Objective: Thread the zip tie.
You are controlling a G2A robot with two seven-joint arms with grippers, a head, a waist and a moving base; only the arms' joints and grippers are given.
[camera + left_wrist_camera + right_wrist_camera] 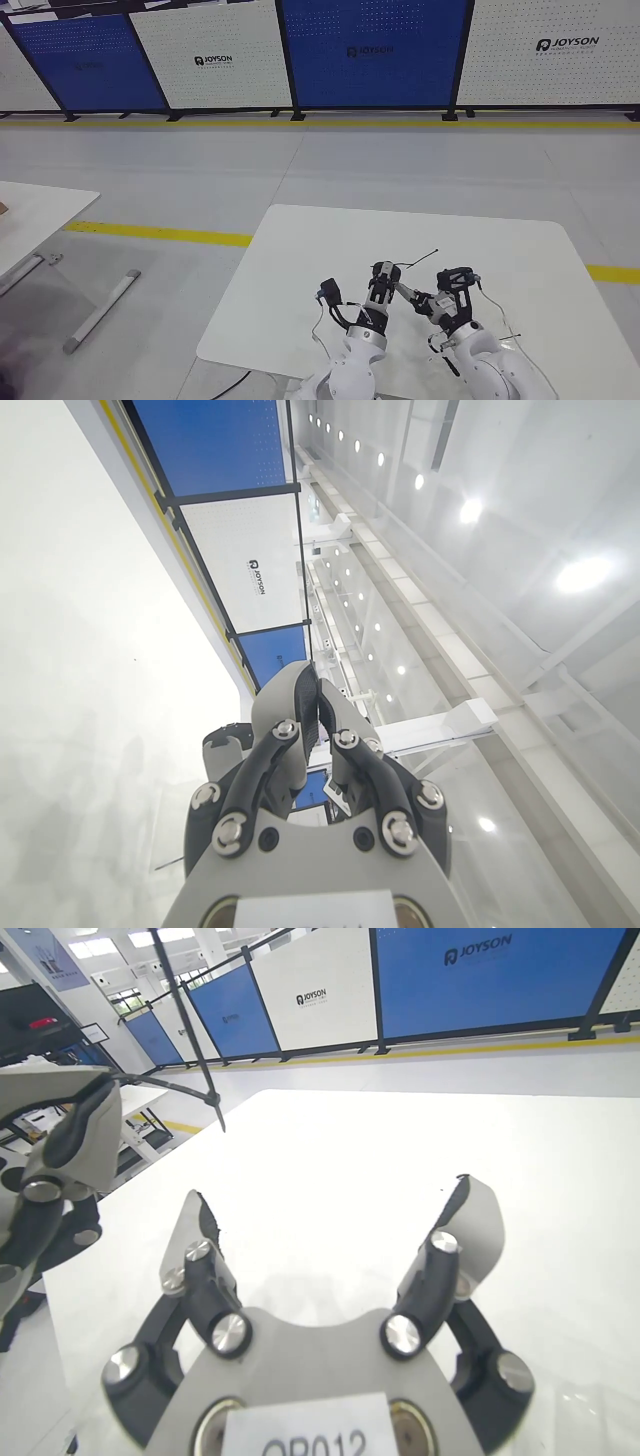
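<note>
A thin black zip tie (170,1087) is pinched in my left gripper (315,687), which is shut on one end of it. From the fingertips (102,1090) the strap runs out to its small head (214,1100), where a second stretch of strap (185,1018) crosses it and ends free, with no closed loop. In the left wrist view the strap (301,550) can't be made out beyond the shut fingers. My right gripper (335,1208) is open and holds nothing, just beside the left gripper and short of the tie's head. From above, both grippers (383,272) (457,277) hover over the table's near side, the zip tie (418,259) sticking out beyond them.
The white table (330,260) is bare ahead of the grippers, out to its far edge. A short thin dark strip (510,337) lies by the right arm. Beyond the table are a grey floor and blue and white partition panels (370,50).
</note>
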